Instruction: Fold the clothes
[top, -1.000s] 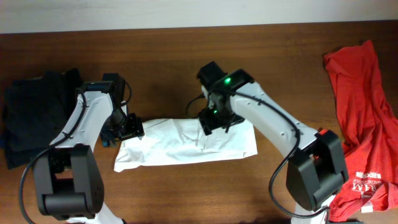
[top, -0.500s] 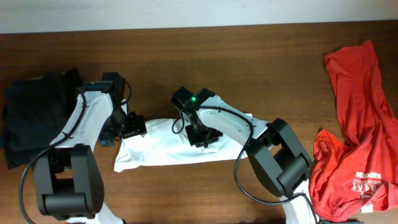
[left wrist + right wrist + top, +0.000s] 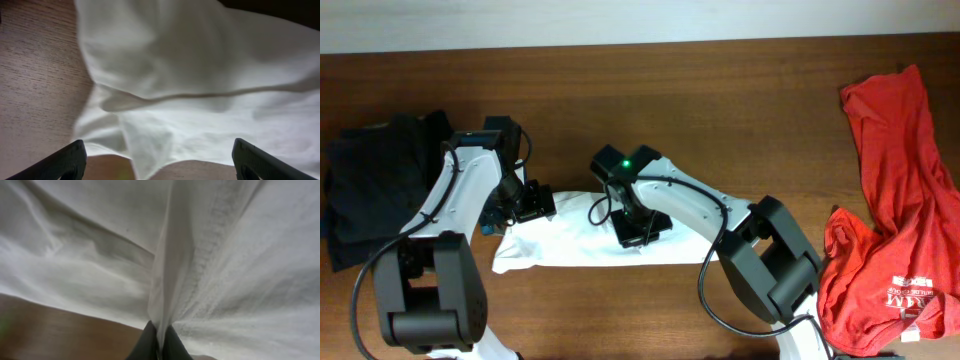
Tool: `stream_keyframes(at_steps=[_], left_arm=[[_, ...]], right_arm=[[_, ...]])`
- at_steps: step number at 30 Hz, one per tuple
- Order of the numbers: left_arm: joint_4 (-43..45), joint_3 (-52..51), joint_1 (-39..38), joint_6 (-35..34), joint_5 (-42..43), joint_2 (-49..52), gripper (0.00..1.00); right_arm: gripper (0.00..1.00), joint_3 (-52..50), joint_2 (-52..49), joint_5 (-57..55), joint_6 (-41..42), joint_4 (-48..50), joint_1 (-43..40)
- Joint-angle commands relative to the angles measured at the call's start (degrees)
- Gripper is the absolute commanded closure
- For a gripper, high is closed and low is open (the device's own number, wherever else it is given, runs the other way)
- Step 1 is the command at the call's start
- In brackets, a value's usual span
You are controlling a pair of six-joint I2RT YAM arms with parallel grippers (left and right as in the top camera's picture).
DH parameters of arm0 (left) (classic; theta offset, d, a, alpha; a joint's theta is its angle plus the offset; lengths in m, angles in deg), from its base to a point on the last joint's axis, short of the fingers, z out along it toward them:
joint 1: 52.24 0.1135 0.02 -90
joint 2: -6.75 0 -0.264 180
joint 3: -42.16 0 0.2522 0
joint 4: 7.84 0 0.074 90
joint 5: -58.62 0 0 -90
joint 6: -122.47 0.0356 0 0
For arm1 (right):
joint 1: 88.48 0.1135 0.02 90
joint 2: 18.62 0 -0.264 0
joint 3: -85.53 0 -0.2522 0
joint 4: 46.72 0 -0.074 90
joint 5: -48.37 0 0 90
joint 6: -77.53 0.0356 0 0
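Note:
A white garment (image 3: 565, 238) lies crumpled in a long band on the wooden table (image 3: 740, 110), at the centre. My right gripper (image 3: 638, 232) sits on its middle. In the right wrist view the gripper (image 3: 160, 337) is shut on a raised pleat of the white fabric (image 3: 235, 255). My left gripper (image 3: 525, 205) hovers at the garment's left end. Seen from the left wrist, its dark fingertips (image 3: 70, 159) stand wide apart, and the gripper (image 3: 157, 152) is open over the cloth's wrinkled edge (image 3: 200, 75), holding nothing.
A heap of black clothes (image 3: 375, 185) lies at the table's left edge. A red shirt (image 3: 890, 170) sprawls along the right side, down to the front corner. Both arm bases stand at the near edge.
My right gripper slid left across the white garment and shut on a fold, pulling the cloth's right part leftwards. The left gripper opened a little wider and stayed in place.

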Motion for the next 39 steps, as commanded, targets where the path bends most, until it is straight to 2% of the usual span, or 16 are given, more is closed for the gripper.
stream_keyframes(at_steps=[1,4,6,8,11,16,19,21,23,25,26,27,31,33,35,39], left_arm=[[0.1,-0.3,0.0,0.3,0.4,-1.6,0.07],[0.0,-0.3,0.1,0.3,-0.1,-1.6,0.06],[0.0,-0.3,0.1,0.3,-5.5,-1.6,0.06],[1.3,-0.3,0.1,0.3,-12.4,-1.6,0.03],[3.4,-0.5,0.1,2.2,-13.1,-1.4,0.03],[8.4,-5.6,0.5,2.2,-15.7,0.7,0.03],[13.7,-8.7,1.6,1.8,-11.9,1.4,0.04],[16.9,-10.8,1.6,2.3,-9.2,2.6,0.09],[21.0,-13.4,1.6,4.2,-2.6,4.7,0.09],[21.6,-14.3,1.6,4.4,-1.4,5.4,0.11],[21.6,-14.4,1.6,4.4,0.1,5.4,0.26],[21.8,-14.4,1.6,4.4,1.6,5.4,0.35],[22.9,-14.4,1.5,4.4,4.1,5.4,0.46],[23.1,-14.4,1.5,4.4,4.1,5.4,0.67],[24.3,-14.4,1.5,4.4,4.1,5.4,0.96],[21.3,-10.5,2.6,5.5,2.3,5.2,1.00]], right_arm=[[0.44,0.9,1.3,1.3,-2.6,-0.1,1.0],[0.41,2.6,4.1,-8.6,0.3,-7.6,-2.1],[0.39,3.0,11.1,-12.8,0.7,-9.6,-5.7],[0.34,3.0,17.2,-12.9,0.7,-12.1,-11.2],[0.33,2.2,18.6,-12.9,0.0,-15.8,-17.2],[0.32,0.5,18.6,-13.0,0.0,-15.9,-17.8],[0.32,0.5,18.6,-12.9,0.0,-16.2,-17.8],[0.32,0.5,18.6,-12.9,0.1,-16.9,-17.8],[0.32,0.5,18.6,-12.9,0.1,-17.1,-17.8],[0.32,0.5,18.6,-12.9,0.1,-17.5,-17.8],[0.32,0.5,18.6,-12.9,0.1,-17.6,-17.8],[0.32,0.5,18.6,-12.9,0.0,-17.6,-17.8],[0.32,0.5,18.6,-13.6,0.0,-17.8,-17.9],[0.32,0.5,18.6,-17.4,0.0,-19.0,-17.9],[0.30,0.5,18.6,-19.1,0.0,-19.4,-19.1],[0.30,0.5,18.6,-19.1,-3.3,-19.4,-27.9]])
